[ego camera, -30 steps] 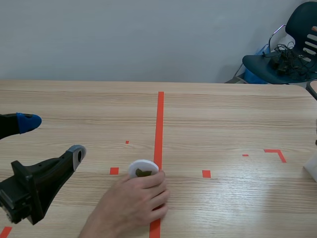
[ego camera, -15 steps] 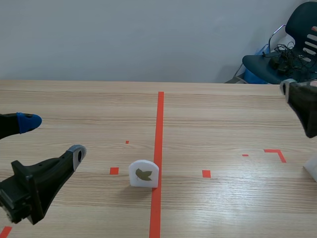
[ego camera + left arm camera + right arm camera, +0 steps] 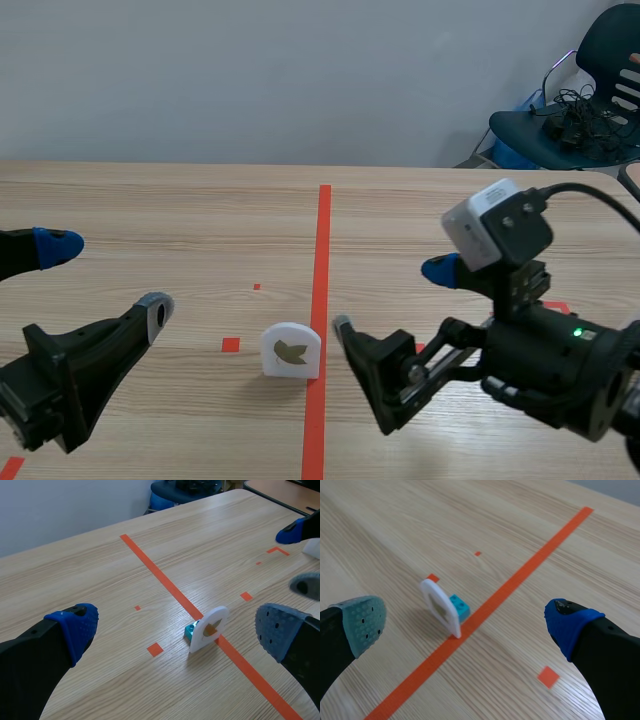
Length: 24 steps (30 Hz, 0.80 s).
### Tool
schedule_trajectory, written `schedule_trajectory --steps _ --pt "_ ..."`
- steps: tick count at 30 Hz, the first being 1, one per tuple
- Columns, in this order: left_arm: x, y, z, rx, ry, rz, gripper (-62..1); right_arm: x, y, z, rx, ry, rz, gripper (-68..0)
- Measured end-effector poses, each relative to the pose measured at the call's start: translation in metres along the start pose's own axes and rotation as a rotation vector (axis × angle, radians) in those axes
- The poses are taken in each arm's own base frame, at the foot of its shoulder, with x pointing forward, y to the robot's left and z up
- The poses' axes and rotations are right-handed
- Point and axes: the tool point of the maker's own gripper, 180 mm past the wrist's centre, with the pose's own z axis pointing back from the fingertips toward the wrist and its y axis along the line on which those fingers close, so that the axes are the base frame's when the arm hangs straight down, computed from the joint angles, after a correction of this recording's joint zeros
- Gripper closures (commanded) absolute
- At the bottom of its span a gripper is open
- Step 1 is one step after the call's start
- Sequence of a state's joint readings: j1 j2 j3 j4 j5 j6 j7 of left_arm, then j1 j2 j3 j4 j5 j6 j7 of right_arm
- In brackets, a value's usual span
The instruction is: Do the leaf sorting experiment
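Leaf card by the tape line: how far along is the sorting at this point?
Done: the leaf card stands upright at the orange tape line, backed by a teal block. In hand: nothing; the left gripper and right gripper are open, flanking it. Left: grasping and sorting the card.

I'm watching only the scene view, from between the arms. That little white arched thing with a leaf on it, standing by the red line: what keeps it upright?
Observer: A small teal block sits behind the white plaque, touching its back. Both wrist views show it.
Operator: Is the white piece thick, like a brick?
Observer: No. Side-on in the right wrist view, it is a thin flat slab standing on its edge.
Operator: Is the block on the red line?
Observer: In the left wrist view it sits on the wood just beside the tape line, not across it.
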<state>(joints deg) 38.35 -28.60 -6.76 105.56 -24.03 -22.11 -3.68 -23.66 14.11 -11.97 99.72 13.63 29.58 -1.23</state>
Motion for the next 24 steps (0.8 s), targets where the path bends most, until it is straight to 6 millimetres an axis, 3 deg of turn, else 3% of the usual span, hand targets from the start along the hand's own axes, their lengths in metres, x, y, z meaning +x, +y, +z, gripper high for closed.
schedule_trajectory --steps 4,10,17,19,24 --pt "0.000 0.000 0.000 0.000 0.000 0.000 -62.3 -0.024 0.022 -0.023 0.068 0.026 0.042 -67.9" --pt "0.000 0.000 0.000 0.000 0.000 0.000 -62.3 -0.062 0.030 -0.058 0.094 0.042 0.057 -67.9" --pt "0.000 0.000 0.000 0.000 0.000 0.000 -62.3 -0.076 0.043 -0.092 0.127 0.036 0.064 -67.9" --pt "0.000 0.000 0.000 0.000 0.000 0.000 -62.3 -0.074 0.044 -0.097 0.107 0.032 0.074 -58.6" --pt "0.000 0.000 0.000 0.000 0.000 0.000 -62.3 -0.073 0.042 -0.097 0.094 0.029 0.084 -26.9"
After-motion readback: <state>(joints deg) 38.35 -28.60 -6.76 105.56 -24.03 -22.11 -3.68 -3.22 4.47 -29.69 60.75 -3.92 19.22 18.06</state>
